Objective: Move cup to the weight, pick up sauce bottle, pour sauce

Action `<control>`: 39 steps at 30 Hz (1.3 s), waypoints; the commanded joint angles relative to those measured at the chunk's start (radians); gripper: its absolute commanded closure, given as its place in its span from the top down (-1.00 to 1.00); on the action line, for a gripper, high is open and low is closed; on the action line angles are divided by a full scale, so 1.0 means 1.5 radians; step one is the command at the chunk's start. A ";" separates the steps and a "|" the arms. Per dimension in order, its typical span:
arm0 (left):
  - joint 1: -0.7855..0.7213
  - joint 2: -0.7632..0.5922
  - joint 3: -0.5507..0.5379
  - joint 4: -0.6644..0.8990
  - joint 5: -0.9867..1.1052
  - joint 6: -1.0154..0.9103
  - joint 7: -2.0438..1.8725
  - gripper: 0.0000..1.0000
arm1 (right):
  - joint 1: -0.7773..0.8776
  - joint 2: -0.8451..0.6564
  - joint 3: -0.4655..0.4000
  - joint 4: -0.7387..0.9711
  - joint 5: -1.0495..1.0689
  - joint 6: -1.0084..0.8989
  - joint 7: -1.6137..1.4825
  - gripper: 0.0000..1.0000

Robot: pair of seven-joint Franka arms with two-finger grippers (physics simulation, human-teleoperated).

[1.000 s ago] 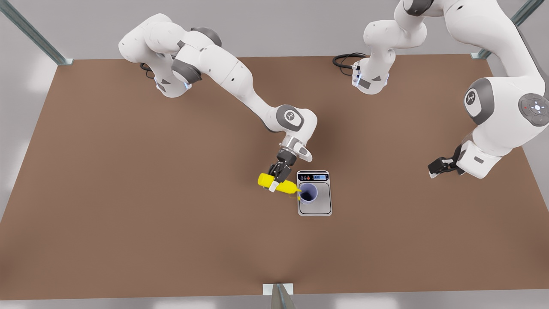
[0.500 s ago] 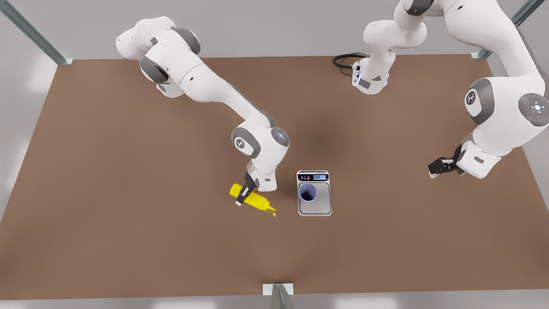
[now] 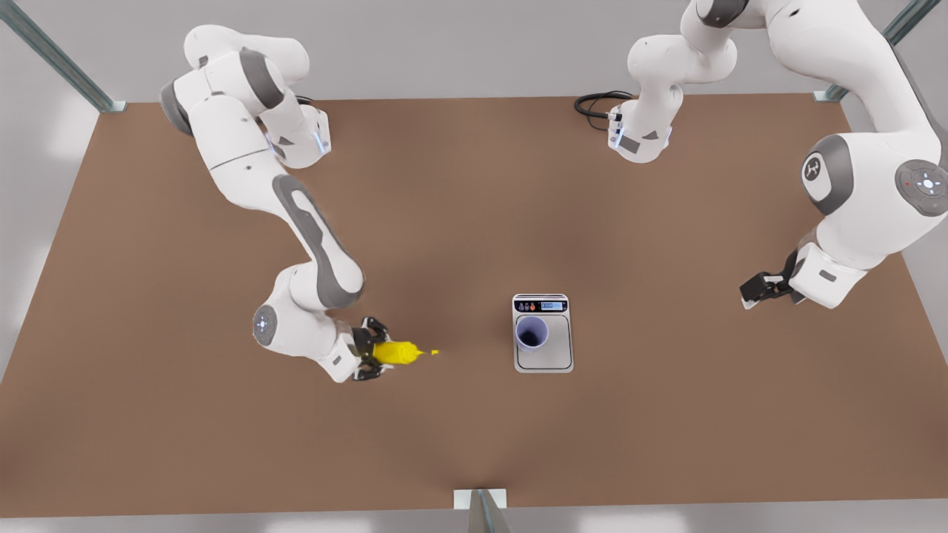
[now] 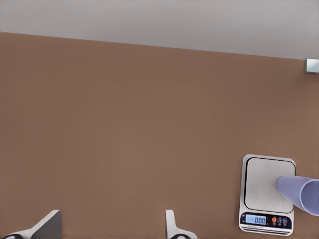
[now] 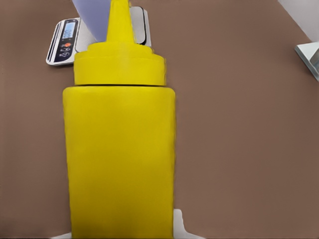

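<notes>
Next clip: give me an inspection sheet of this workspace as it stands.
Surface: flat brown tabletop, no spills seen.
Job's things: lavender tapered cup upright on silver digital scale; yellow squeeze sauce bottle held level, nozzle toward the scale, apart from it.
Clutter: nothing seen.
Grippers: right pincer shut on the bottle, front view's left; left pincer open, waiting at front view's right.
Cables: black coiled cable beside an arm base.
Surroundings: metal frame struts at corners.

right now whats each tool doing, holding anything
Right tool: shut on the sauce bottle, away from the cup on the weight.
Left tool: open, holding nothing, waiting on the front view's right.
</notes>
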 commanded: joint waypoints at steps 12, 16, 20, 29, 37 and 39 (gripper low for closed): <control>0.001 -0.002 0.000 0.000 0.000 -0.001 0.003 1.00 | -0.157 0.076 0.008 -0.054 0.413 -0.381 -0.484 0.14; 0.000 -0.001 0.000 0.000 0.000 0.000 0.003 1.00 | -0.179 0.133 0.008 -0.045 0.425 -0.401 -0.610 0.15; 0.000 -0.004 0.000 0.004 0.000 -0.007 0.005 1.00 | -0.177 0.154 0.008 -0.039 0.436 -0.393 -0.613 0.15; -0.001 -0.008 0.000 0.009 0.000 -0.009 0.005 1.00 | -0.174 0.180 0.008 -0.030 0.438 -0.393 -0.611 0.46; -0.001 -0.010 -0.001 0.010 0.000 -0.010 0.007 1.00 | -0.175 0.179 0.008 -0.029 0.438 -0.393 -0.611 0.56; -0.001 -0.008 -0.001 0.009 0.000 -0.009 0.008 1.00 | -0.177 0.179 0.008 -0.028 0.438 -0.396 -0.610 0.57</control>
